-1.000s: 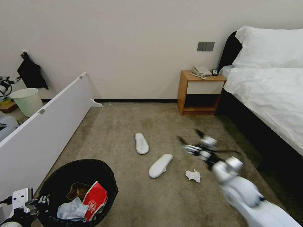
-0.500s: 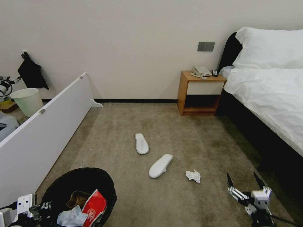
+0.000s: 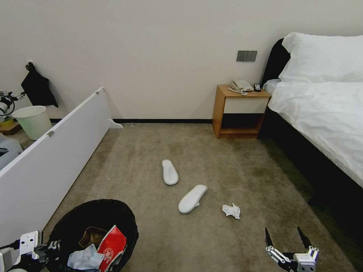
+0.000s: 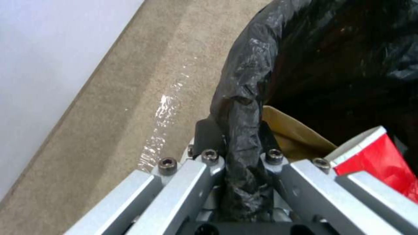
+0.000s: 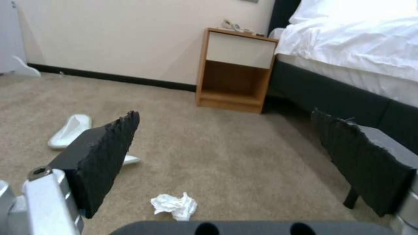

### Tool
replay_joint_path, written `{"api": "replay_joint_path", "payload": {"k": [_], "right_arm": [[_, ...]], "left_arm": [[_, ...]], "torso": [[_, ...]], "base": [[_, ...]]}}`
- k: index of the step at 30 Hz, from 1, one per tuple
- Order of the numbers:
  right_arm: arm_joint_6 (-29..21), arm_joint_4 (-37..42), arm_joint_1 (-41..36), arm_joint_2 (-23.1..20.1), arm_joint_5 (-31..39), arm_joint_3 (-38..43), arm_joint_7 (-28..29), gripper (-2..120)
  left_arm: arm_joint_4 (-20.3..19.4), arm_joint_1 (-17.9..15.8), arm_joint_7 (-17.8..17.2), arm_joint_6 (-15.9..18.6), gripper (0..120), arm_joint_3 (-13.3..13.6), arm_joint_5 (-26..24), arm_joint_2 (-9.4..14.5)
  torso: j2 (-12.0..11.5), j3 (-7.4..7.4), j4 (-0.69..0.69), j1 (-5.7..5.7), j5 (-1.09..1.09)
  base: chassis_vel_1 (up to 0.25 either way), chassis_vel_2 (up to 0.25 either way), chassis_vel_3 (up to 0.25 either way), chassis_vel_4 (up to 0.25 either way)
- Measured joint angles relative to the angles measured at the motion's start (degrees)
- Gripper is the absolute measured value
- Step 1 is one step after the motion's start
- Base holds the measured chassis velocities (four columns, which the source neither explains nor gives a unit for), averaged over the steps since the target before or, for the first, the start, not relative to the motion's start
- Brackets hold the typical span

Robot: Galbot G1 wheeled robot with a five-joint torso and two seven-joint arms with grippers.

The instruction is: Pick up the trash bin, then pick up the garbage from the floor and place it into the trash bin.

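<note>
The trash bin [image 3: 126,223], lined with a crinkly black bag, is at the bottom left of the head view. Inside lie a flattened red cup [image 3: 112,246], a white tissue [image 3: 84,259] and a brown box [image 3: 90,236]. My left gripper [image 3: 51,250] is shut on the bin's rim; the left wrist view shows its fingers [image 4: 208,135] clamping the black bag [image 4: 244,98]. On the carpet lie a crumpled tissue [image 3: 231,210] [image 5: 175,205] and two white slippers [image 3: 169,172] [image 3: 192,198]. My right gripper [image 3: 283,232] [image 5: 224,116] hangs open and holds nothing, near me and to the right of the tissue.
A white panel [image 3: 49,158] runs along the left, with a pale bucket [image 3: 33,121] behind it. A wooden nightstand [image 3: 240,111] stands at the far wall and a bed [image 3: 321,113] fills the right side. Bare carpet lies between bin and tissue.
The right arm has swung back from above the carpet beside the tissue down to the bottom right corner, its gripper staying open. The bin has shifted slightly toward me.
</note>
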Motion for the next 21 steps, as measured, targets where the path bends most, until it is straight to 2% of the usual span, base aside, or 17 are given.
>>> {"api": "replay_joint_path", "payload": {"k": [7,21], "right_arm": [[0.2,-0.7,0.4,0.0,0.6,0.3,-0.7,100],[0.4,-1.0,0.7,-0.4,0.9,0.0,-1.2,100]], "left_arm": [[-0.1,0.0,0.0,0.0,3,0.0,0.0,-0.3],[-0.3,0.3,0.0,0.0,3,0.0,0.0,-0.6]], "torso": [[0.0,0.00,0.00,0.00,0.00],[0.0,0.00,-0.01,0.01,0.00]], "base": [[0.000,0.000,0.000,0.000],[-0.098,0.097,0.091,-0.106]]}}
